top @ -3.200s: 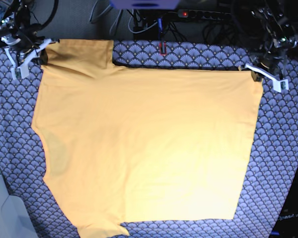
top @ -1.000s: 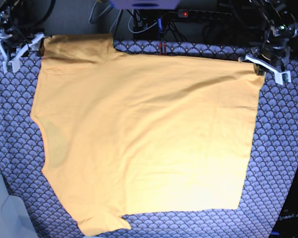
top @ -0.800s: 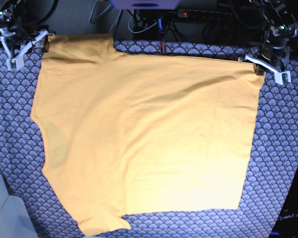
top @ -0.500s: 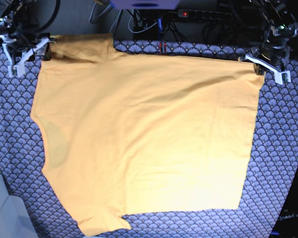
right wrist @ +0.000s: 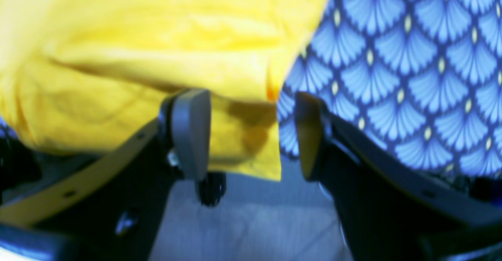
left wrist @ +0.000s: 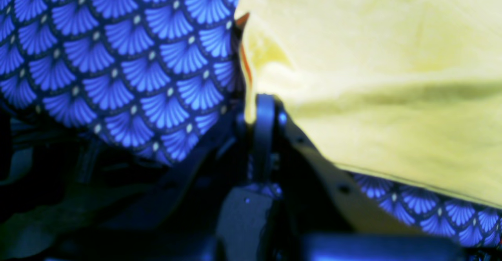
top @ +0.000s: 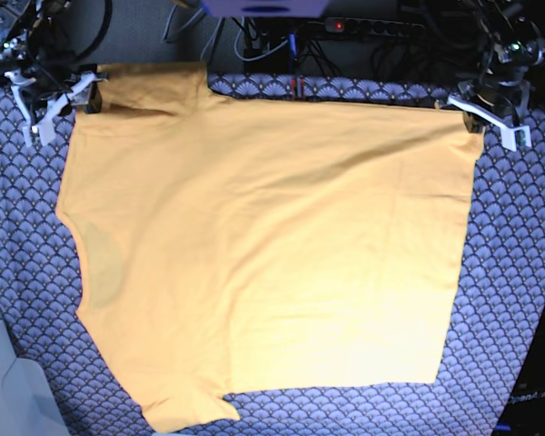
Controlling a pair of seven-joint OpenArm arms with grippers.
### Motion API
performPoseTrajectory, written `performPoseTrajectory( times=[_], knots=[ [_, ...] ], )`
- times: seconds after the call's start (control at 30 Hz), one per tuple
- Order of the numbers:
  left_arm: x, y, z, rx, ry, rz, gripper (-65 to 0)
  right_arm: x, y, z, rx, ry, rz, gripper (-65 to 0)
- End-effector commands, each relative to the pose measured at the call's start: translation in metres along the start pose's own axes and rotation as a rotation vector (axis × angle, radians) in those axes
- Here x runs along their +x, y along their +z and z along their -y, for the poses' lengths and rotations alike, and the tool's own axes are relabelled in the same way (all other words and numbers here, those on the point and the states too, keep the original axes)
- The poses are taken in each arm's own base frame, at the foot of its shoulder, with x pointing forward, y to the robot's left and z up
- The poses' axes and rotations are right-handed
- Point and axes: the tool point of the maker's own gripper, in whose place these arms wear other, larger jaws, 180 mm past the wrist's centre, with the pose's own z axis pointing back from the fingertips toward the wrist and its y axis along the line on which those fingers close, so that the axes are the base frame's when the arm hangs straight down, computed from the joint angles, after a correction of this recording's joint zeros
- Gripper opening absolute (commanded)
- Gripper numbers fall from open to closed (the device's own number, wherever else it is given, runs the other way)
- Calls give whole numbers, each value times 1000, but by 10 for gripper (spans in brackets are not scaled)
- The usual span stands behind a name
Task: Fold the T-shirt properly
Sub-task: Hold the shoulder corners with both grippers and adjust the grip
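The yellow-orange T-shirt lies spread flat on the patterned cloth, one sleeve at the top left and one at the bottom left. My left gripper sits at the shirt's top right corner. In the left wrist view its fingers are shut together on the T-shirt's edge, which rises in a small fold there. My right gripper is at the top left sleeve. In the right wrist view it stands open, with the hem of the T-shirt's sleeve hanging between the two pads.
A blue-grey scale-patterned cloth covers the table under the shirt. A power strip and cables run along the back edge. A pale grey surface shows past the cloth at the lower left.
My right gripper has opened but barely moved, staying at the sleeve's corner. The left gripper and the shirt's right corner have stayed where they were.
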Motion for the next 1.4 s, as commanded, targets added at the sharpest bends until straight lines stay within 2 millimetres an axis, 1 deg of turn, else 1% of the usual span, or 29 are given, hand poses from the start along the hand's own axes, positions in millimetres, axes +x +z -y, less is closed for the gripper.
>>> performPoseTrajectory(
  times=[0.0, 0.1, 0.2, 0.27, 0.3, 0.4, 0.63, 0.67, 0.8, 0.97, 1.2, 1.27, 1.33, 1.37],
  knots=[
    [10, 3, -1, -2, -9, 36, -650, 10, 3, 1, -1, 20, 37, -295],
    [10, 3, -1, -1, -10, 36, -650, 11, 3, 2, -4, 24, 42, -295],
    [10, 3, 0, -4, -6, 37, -650, 11, 4, 7, -12, 34, 37, -295],
    [10, 3, 0, -4, -6, 37, -650, 6, 0, 10, -6, 19, 21, -295],
    [10, 3, 0, -4, -6, 37, -650, 7, -3, 14, -6, 17, 16, -295],
    [10, 3, 0, -4, -6, 37, -650, -4, -12, 22, 5, -11, -20, -295],
    [10, 3, 0, -5, -5, 38, -650, -9, -12, 21, 7, -16, -33, -295],
    [10, 3, 0, -5, -5, 38, -650, -9, -12, 21, 8, -15, -37, -295],
    [10, 3, 0, -4, -4, 38, -650, -9, -17, 9, 42, 9, -45, -295],
    [11, 3, 0, -4, -4, 39, -650, -11, -24, -10, 85, 12, -49, -295],
    [11, 3, 0, -4, -4, 39, -650, -9, -26, -13, 93, 14, -44, -302],
    [11, 3, 0, -4, -4, 39, -650, -8, -26, -13, 93, 15, -42, -333],
    [11, 3, 0, -5, -2, 39, -650, -7, -26, -13, 94, 13, -41, -419],
    [9, 2, 2, -7, 3, 38, -650, -8, -27, -13, 95, 11, -42, -476]
  ],
)
